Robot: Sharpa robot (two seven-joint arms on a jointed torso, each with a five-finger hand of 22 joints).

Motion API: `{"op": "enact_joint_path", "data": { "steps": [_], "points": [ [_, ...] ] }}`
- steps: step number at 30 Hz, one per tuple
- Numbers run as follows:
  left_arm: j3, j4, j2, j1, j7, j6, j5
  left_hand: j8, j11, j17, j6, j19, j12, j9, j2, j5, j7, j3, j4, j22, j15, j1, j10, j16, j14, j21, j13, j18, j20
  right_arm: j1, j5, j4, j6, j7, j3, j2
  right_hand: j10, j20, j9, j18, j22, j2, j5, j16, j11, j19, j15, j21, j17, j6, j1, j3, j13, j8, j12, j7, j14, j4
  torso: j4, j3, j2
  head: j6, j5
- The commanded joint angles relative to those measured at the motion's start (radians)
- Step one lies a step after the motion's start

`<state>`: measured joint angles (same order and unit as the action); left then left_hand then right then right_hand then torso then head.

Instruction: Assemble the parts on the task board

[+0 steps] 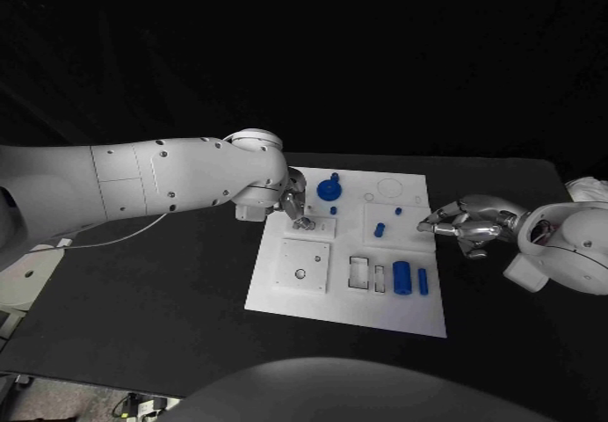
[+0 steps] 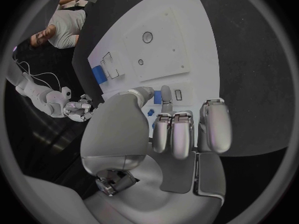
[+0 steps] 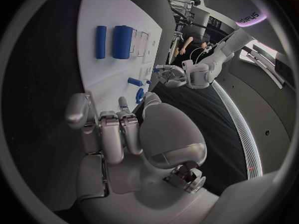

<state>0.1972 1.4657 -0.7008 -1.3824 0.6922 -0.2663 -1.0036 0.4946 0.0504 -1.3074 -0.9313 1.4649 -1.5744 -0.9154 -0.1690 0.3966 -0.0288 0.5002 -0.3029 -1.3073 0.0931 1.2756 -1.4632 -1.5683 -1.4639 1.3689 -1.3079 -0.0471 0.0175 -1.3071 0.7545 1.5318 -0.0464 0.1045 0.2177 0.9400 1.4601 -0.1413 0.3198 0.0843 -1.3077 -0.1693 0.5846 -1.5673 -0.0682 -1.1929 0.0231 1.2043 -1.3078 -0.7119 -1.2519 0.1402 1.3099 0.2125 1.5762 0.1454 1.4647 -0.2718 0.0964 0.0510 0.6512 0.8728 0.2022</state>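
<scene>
In the head view, the task board (image 1: 344,303) lies mid-frame with blue parts (image 1: 401,276) toward its right. The left hand (image 1: 294,208) hovers at the board's upper left, fingers most likely holding a part. The right hand (image 1: 461,225), at the right edge, has fingers curled; it holds nothing. In the left wrist view, the left hand's fingers (image 2: 185,133) lie side by side, most likely holding a part. In the right wrist view, the right hand's fingers (image 3: 112,132) curl beside the board.

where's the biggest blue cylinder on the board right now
In the head view, the large blue cylinder lies near the task board's right edge, beside a thinner blue rod.

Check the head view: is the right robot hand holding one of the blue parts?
No. The right robot hand sits at the task board edge with nothing in it.
</scene>
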Motion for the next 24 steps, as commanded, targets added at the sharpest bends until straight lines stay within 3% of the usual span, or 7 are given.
{"op": "enact_joint_path", "data": {
  "steps": [1,8,15,24],
  "points": [
    [-0.001,-0.012,0.010,-0.002,0.057,-0.043,0.017,-0.007,0.003,-0.263,-0.018,-0.001,0.004,0.001,-0.005,-0.009,0.013,0.029,0.021,-0.168,0.004,-0.005,-0.108,-0.003,-0.107,-0.006,-0.263,-0.004,-0.001,0.001,0.002,0.003,-0.020,0.000,0.000,0.000,0.111,0.000,-0.001,0.018,-0.126,0.002,0.004,-0.003,-0.002,0.008,0.005,-0.006,-0.263,-0.006,-0.010,-0.008,0.261,-0.002,-0.005,0.004,0.106,0.000,-0.0007,0.0011,0.000,0.000,-0.008],
    [-0.002,-0.037,0.029,-0.003,0.054,-0.057,0.037,-0.010,0.001,-0.263,-0.015,-0.003,0.004,0.003,-0.005,-0.019,0.011,0.034,0.021,-0.168,0.003,-0.012,-0.108,-0.003,-0.107,-0.008,-0.263,-0.005,-0.001,0.001,0.002,-0.001,-0.021,-0.001,0.000,-0.004,0.111,0.000,-0.001,0.018,-0.126,0.003,0.006,-0.003,-0.002,0.008,0.005,-0.006,-0.263,-0.006,-0.012,-0.009,0.261,-0.002,-0.005,0.004,0.106,0.002,-0.0031,0.0028,-0.001,0.000,-0.008],
    [-0.002,-0.065,0.056,-0.003,0.048,-0.062,0.062,-0.015,-0.002,-0.263,-0.014,-0.003,0.004,0.005,-0.002,-0.042,0.008,0.035,0.018,-0.168,0.000,-0.031,-0.108,-0.003,-0.107,-0.010,-0.263,-0.005,0.001,0.003,0.002,-0.005,-0.021,-0.004,0.000,-0.010,0.111,0.000,-0.002,0.019,-0.125,0.004,0.007,-0.003,-0.002,0.010,0.005,-0.009,-0.263,-0.005,-0.015,-0.011,0.261,-0.002,-0.005,0.004,0.106,0.003,-0.0030,0.0005,-0.002,0.000,-0.006],
    [-0.002,-0.120,0.095,-0.002,0.059,-0.083,0.103,-0.015,-0.002,-0.263,-0.015,-0.002,0.004,0.005,-0.001,-0.045,0.008,0.036,0.018,-0.169,0.000,-0.034,-0.108,-0.003,-0.107,-0.008,-0.263,-0.004,0.002,0.005,0.002,-0.008,-0.019,-0.008,0.000,-0.012,0.111,0.000,-0.002,0.019,-0.125,0.004,0.008,-0.003,-0.002,0.011,0.004,-0.010,-0.263,-0.005,-0.016,-0.012,0.261,-0.003,-0.005,0.004,0.106,0.004,-0.0009,0.0006,-0.002,0.000,0.002]
  ]
}}
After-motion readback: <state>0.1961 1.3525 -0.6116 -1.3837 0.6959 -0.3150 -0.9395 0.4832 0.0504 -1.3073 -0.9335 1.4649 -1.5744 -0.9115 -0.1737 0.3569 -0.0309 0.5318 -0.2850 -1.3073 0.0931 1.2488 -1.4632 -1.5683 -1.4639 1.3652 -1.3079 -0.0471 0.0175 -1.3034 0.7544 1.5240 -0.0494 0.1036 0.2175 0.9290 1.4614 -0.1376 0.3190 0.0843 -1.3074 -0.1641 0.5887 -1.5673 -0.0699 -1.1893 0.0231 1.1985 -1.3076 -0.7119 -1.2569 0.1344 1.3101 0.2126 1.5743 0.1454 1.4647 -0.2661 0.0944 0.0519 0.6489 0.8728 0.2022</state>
